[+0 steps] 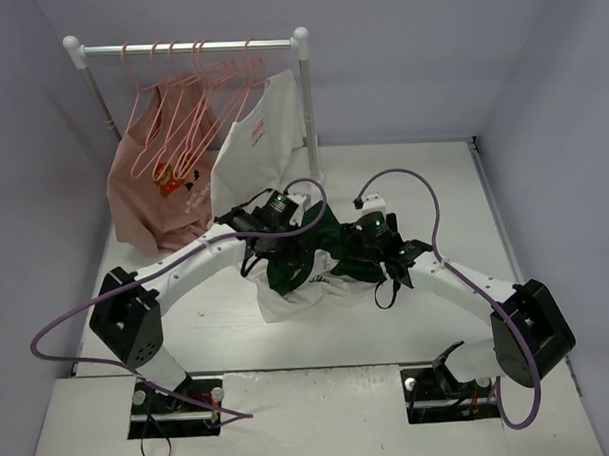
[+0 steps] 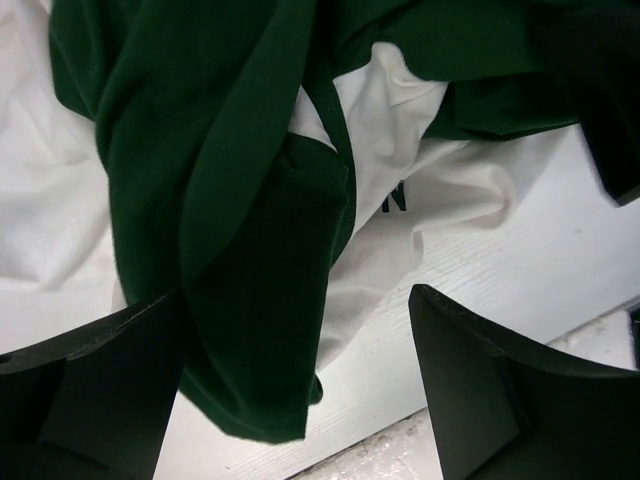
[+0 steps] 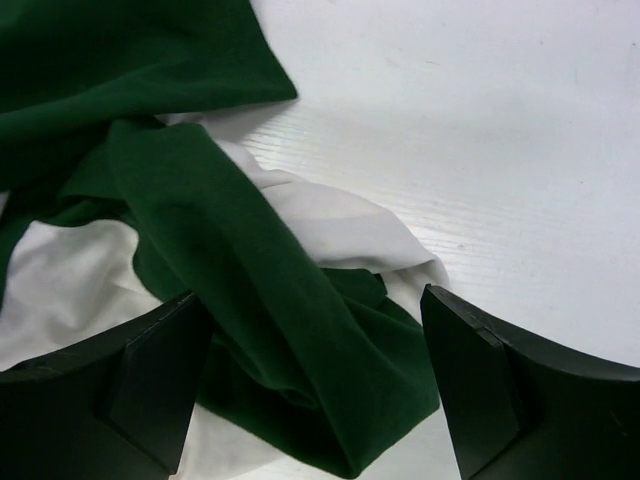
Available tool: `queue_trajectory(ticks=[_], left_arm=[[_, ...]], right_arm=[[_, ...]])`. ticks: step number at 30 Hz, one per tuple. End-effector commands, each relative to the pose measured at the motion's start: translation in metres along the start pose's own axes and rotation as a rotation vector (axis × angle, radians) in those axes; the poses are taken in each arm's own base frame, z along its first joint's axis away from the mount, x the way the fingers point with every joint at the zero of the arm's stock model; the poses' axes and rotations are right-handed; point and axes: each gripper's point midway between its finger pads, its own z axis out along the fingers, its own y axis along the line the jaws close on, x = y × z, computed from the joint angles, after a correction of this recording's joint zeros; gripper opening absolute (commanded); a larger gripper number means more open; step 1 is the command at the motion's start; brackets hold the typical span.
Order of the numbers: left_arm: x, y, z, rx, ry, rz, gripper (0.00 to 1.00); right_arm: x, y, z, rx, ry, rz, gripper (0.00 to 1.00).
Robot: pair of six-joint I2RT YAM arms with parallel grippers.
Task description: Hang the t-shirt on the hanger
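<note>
Left claw (image 2: 295,300) and right claw (image 3: 310,300) hang wide open, empty, over the crumpled t-shirt (image 1: 304,278); grasping seems next, each pinching green fabric.

Lab test cell, grey partition walls (image 1: 429,64), white table (image 1: 218,326), clothes rail (image 1: 188,47)

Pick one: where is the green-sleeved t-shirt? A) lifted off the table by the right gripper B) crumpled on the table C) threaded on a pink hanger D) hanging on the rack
B: the t-shirt lies bunched on the table, with the left gripper and right gripper both open above it.
</note>
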Motion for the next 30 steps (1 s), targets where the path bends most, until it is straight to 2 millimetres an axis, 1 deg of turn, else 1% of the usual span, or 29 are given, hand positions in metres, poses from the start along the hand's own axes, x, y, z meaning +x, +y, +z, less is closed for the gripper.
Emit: queue_trajectory(ticks=[1, 3, 4, 5, 6, 7, 8, 10, 11, 12, 13, 14, 15, 16, 19, 20, 21, 22, 23, 24, 25, 26, 28, 29, 30], left_arm=[[-0.014, -0.011, -0.005, -0.069, -0.061, 0.06, 0.81], [-0.006, -0.001, 0.007, -0.129, -0.027, 0.056, 0.81], [-0.007, 0.001, 0.008, -0.14, -0.029, 0.056, 0.79], [-0.005, 0.006, 0.012, -0.171, -0.018, 0.054, 0.75], [-0.003, 0.009, 0.014, -0.185, -0.014, 0.055, 0.65], [-0.006, 0.013, 0.014, -0.21, -0.025, 0.054, 0.46], [-0.008, 0.016, 0.014, -0.224, -0.033, 0.052, 0.33], [-0.015, 0.019, 0.009, -0.245, -0.06, 0.052, 0.08], [-0.018, 0.02, 0.007, -0.249, -0.069, 0.052, 0.01], [-0.02, 0.021, 0.006, -0.254, -0.075, 0.053, 0.0], [-0.024, 0.025, 0.002, -0.264, -0.086, 0.053, 0.0], [-0.027, 0.029, -0.002, -0.275, -0.095, 0.05, 0.0], [-0.031, 0.034, -0.008, -0.28, -0.104, 0.04, 0.0], [-0.037, 0.039, -0.017, -0.283, -0.12, 0.023, 0.0], [-0.06, 0.053, -0.052, -0.282, -0.209, -0.028, 0.0], [-0.073, 0.057, -0.073, -0.267, -0.268, -0.057, 0.0], [-0.082, 0.062, -0.088, -0.263, -0.308, -0.081, 0.0], [-0.095, 0.064, -0.113, -0.248, -0.38, -0.099, 0.0], [-0.102, 0.063, -0.134, -0.234, -0.433, -0.105, 0.0], [-0.107, 0.062, -0.15, -0.227, -0.476, -0.101, 0.0], [-0.114, 0.059, -0.176, -0.213, -0.545, -0.1, 0.0], [-0.117, 0.056, -0.192, -0.199, -0.584, -0.1, 0.0], [-0.114, 0.051, -0.203, -0.171, -0.609, -0.104, 0.0], [-0.108, 0.05, -0.203, -0.16, -0.605, -0.112, 0.0], [-0.098, 0.051, -0.2, -0.15, -0.595, -0.127, 0.0]], right_arm=[[-0.014, -0.005, 0.002, -0.01, -0.041, 0.057, 0.78], [-0.014, -0.007, 0.004, -0.012, -0.035, 0.067, 0.72], [-0.013, -0.008, 0.005, -0.009, -0.03, 0.065, 0.72], [-0.012, -0.008, 0.006, -0.015, -0.026, 0.068, 0.66], [-0.013, -0.008, 0.008, -0.017, -0.022, 0.072, 0.58], [-0.012, -0.009, 0.009, -0.016, -0.017, 0.072, 0.54], [-0.011, -0.008, 0.01, -0.02, -0.014, 0.073, 0.49], [-0.011, -0.006, 0.013, -0.031, -0.007, 0.069, 0.31], [-0.011, -0.005, 0.014, -0.033, -0.004, 0.067, 0.22], [-0.011, -0.005, 0.015, -0.032, -0.002, 0.067, 0.16], [-0.011, -0.005, 0.016, -0.032, 0.0, 0.062, 0.06], [-0.013, -0.005, 0.016, -0.029, -0.003, 0.054, 0.0], [-0.019, -0.007, 0.014, -0.021, -0.017, 0.047, 0.0], [-0.029, -0.011, 0.011, -0.007, -0.043, 0.035, 0.0], [-0.077, -0.024, -0.011, 0.041, -0.165, 0.006, 0.0], [-0.107, -0.032, -0.029, 0.071, -0.247, 0.001, 0.0], [-0.129, -0.037, -0.044, 0.093, -0.307, 0.008, 0.0], [-0.154, -0.04, -0.06, 0.097, -0.371, 0.001, 0.0], [-0.171, -0.042, -0.076, 0.098, -0.42, -0.02, 0.0], [-0.188, -0.044, -0.094, 0.096, -0.473, -0.043, 0.0], [-0.209, -0.046, -0.116, 0.087, -0.538, -0.059, 0.0], [-0.219, -0.046, -0.128, 0.079, -0.573, -0.069, 0.01], [-0.226, -0.048, -0.143, 0.075, -0.608, -0.088, 0.03], [-0.222, -0.049, -0.148, 0.067, -0.615, -0.096, 0.05], [-0.214, -0.05, -0.151, 0.057, -0.616, -0.107, 0.08]])
